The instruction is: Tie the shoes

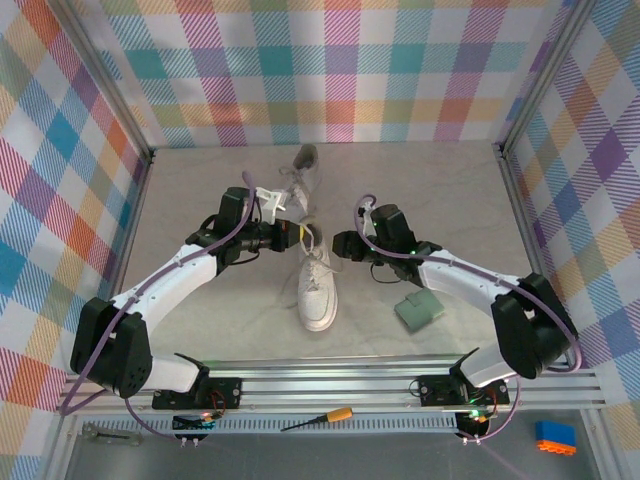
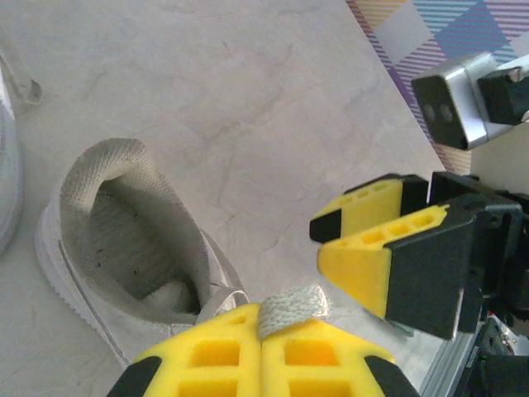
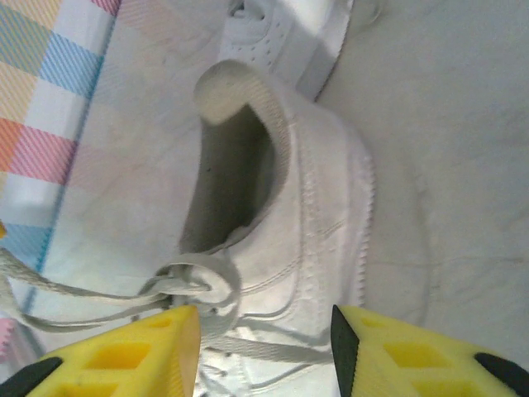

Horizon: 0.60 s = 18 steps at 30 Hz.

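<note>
One shoe [image 1: 318, 292] lies in the middle of the surface [image 1: 440, 200], its toe towards 6 o'clock. The other shoe [image 1: 303, 178] lies just beyond it, at 12 o'clock. The left gripper [image 2: 262, 321] has its jaws pressed together, pinching a lace [image 2: 291, 304]. The right gripper [image 3: 264, 322], at 3 o'clock of the first shoe, holds its jaws spread above the laces.

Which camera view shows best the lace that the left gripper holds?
Left wrist view: the lace sits pinched between the left gripper's shut fingers, close up. Top external shows it tiny; in the right wrist view I cannot tell it from other laces.
</note>
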Motion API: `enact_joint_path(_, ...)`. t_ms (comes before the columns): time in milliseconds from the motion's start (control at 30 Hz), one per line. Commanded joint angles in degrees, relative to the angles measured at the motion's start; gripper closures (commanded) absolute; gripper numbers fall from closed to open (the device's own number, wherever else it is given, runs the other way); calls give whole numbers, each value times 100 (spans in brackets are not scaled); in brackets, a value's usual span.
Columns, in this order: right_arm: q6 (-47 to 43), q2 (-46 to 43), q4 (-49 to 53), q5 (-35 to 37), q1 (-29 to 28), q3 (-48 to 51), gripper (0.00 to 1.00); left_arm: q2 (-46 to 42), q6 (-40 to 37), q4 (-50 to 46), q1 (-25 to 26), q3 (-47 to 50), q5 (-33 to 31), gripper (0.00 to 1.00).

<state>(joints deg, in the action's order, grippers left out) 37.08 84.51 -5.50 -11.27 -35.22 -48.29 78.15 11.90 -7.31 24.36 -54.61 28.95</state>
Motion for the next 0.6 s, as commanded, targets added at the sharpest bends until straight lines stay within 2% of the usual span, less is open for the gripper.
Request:
enact_joint_path(0,898,297,-457,-506,-49,20,54,-36,-153,113,55,47,-39,100)
enact_joint_path(233,810,835,-255,-639,-202,-477,61,-32,-144,63,78,42,-38,100)
enact_joint_path(500,880,1129,-388,-860,-261,-597,62,-79,-246,2,159,54,-114,100)
enact_joint_path(567,897,1188,-294,-762,-283,-646,66,-117,-308,-49,190,67,-225,100)
